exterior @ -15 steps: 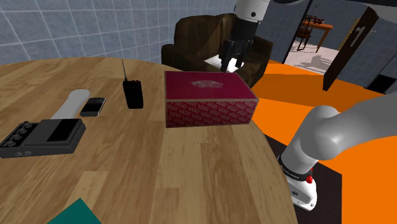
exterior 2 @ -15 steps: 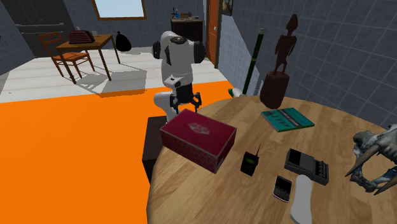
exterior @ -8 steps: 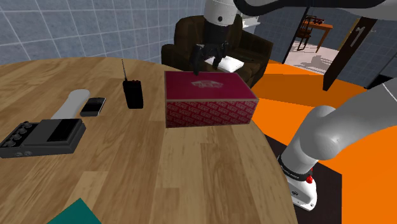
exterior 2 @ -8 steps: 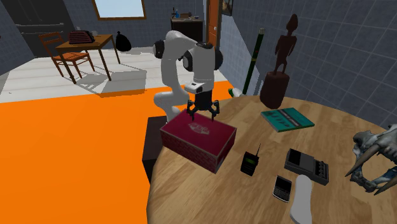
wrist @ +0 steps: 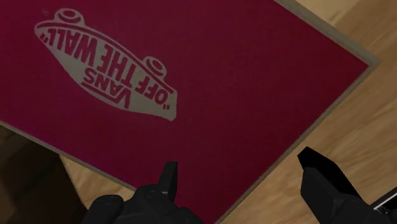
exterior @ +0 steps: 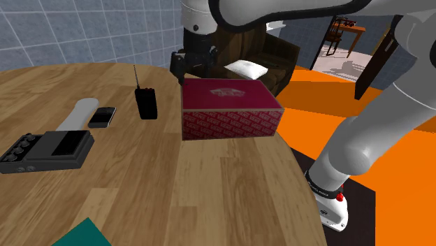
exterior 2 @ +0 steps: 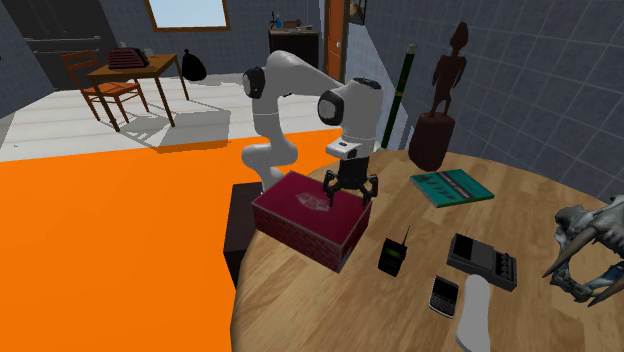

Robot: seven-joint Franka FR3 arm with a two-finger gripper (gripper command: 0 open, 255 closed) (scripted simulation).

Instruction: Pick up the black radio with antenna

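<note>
The gripper (exterior: 190, 70) hovers over the far edge of the red box (exterior: 227, 105). Its fingers stand wide apart and hold nothing. In the wrist view the box lid (wrist: 222, 76) lies directly under the open gripper (wrist: 240, 167).

The radio (exterior: 146, 103) stands upright on the table (exterior: 209, 182), antenna pointing up. It is just beside the box, at the shoulder view's left of it, and the gripper does not touch it.

I judge that the step in hand is the approach, and no grasp is begun. The next move calls for a shift past the box edge, to the left and a little nearer in the shoulder view. Then the gripper should descend with one finger on each side of the radio's body, clear of the antenna and the box wall, and close.
</note>
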